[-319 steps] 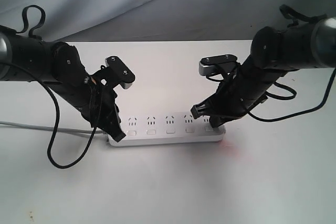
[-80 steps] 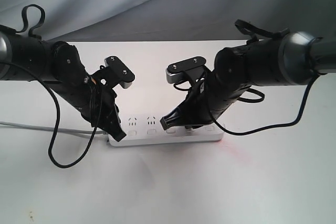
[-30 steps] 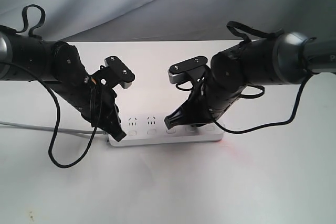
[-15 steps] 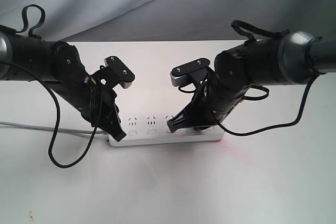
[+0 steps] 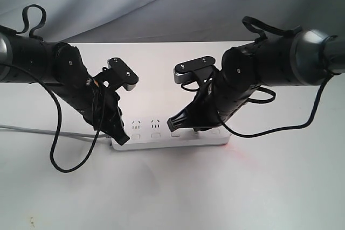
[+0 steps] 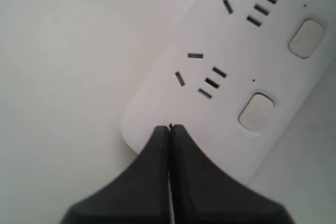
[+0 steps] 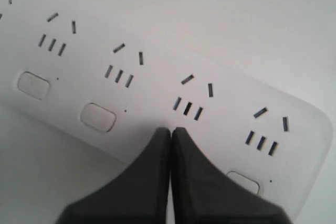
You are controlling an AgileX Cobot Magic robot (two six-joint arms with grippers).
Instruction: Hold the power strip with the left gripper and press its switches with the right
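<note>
The white power strip (image 5: 156, 138) lies flat across the middle of the table. My left gripper (image 5: 121, 139) is shut, its closed tips resting on the strip's rounded left end (image 6: 152, 124); in the left wrist view the gripper (image 6: 170, 127) sits just short of two switches (image 6: 256, 111) (image 6: 306, 38). My right gripper (image 5: 173, 124) is shut too, tips down at the middle of the strip. In the right wrist view the gripper (image 7: 170, 129) covers the third switch's place; other switches (image 7: 97, 117) (image 7: 243, 181) show either side on the strip (image 7: 157, 66).
The strip's thin grey cord (image 5: 32, 130) runs off to the left over the white table (image 5: 178, 192). A loose black cable (image 5: 56, 157) loops on the table below the left arm. A faint pink mark (image 5: 238, 157) lies near the strip's right end. Grey cloth hangs behind.
The right gripper has travelled leftward along the strip from its right end to the middle, dipping slightly half a second ago and lifting a little since. The left arm has not moved.
</note>
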